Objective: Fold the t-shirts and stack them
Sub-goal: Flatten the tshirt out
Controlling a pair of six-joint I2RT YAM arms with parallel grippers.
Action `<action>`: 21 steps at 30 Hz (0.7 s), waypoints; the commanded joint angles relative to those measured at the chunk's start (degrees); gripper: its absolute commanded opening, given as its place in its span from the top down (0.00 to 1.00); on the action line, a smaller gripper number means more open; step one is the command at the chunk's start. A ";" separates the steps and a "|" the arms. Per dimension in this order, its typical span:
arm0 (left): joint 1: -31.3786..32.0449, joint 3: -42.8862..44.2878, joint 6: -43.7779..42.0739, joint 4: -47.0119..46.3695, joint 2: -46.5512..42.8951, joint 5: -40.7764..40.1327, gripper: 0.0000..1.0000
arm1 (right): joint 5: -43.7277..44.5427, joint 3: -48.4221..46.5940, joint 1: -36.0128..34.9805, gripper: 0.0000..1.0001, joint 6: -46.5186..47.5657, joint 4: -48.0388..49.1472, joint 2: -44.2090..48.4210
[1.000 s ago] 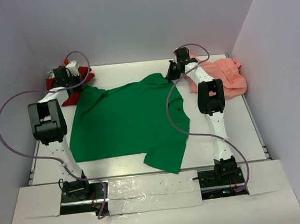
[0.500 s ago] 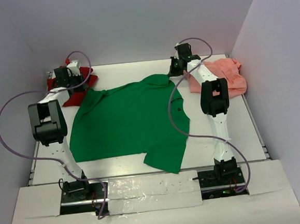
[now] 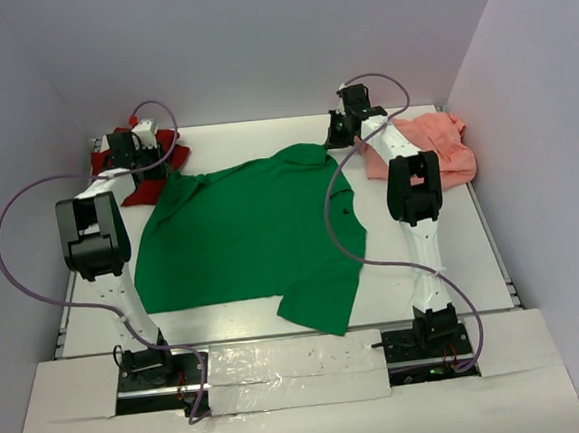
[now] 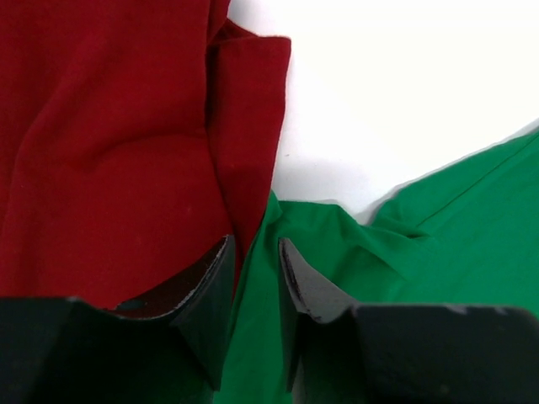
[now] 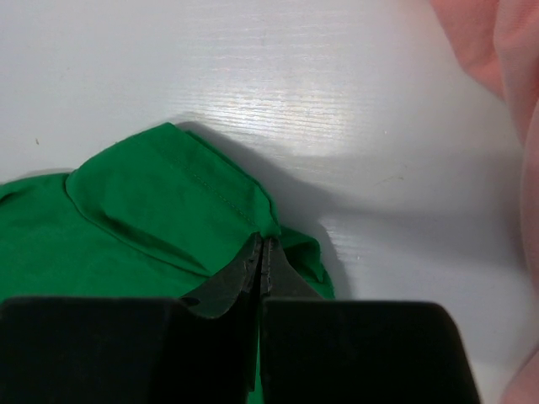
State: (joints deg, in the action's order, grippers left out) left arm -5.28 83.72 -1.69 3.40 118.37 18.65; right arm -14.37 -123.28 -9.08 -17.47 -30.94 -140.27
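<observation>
The bright green t-shirt lies spread flat in the middle of the white table. My left gripper is at its back left corner. In the left wrist view its jaws stand apart, with a fold of green cloth running loose between them. The dark red t-shirt lies crumpled right beside it at the back left. My right gripper is at the green shirt's back right edge, shut on a pinch of green cloth. The salmon pink t-shirt is bunched at the back right.
Plain walls close in the table on the left, back and right. Purple cables loop off both arms, the left one over the table's left side, the right one over the green shirt. The pink cloth lies close to the right of the right gripper. A taped strip runs between the arm bases.
The left gripper's jaws have parted from shut, so the green corner now lies loose between them. The right gripper has shifted slightly toward the back, still pinching the green cloth.
</observation>
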 commanded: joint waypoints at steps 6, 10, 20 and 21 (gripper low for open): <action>0.71 6.28 -0.59 5.39 3.45 1.82 0.63 | 0.92 -0.20 0.38 1.00 0.95 0.70 3.68; 0.88 6.10 -1.03 5.30 3.71 1.74 0.66 | 0.57 -0.38 0.29 1.00 0.86 0.79 3.51; 1.06 5.75 -0.68 4.60 3.63 1.91 0.94 | 0.57 0.94 0.29 1.00 1.04 1.14 3.60; 1.06 5.49 -0.59 4.08 3.54 1.82 0.97 | 0.57 1.20 0.29 1.00 1.04 1.32 3.68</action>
State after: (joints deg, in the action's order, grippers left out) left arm -4.60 87.26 -2.11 8.25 121.95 19.53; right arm -14.37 -122.91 -9.08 -17.19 -30.79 -140.27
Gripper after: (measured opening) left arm 0.053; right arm 0.009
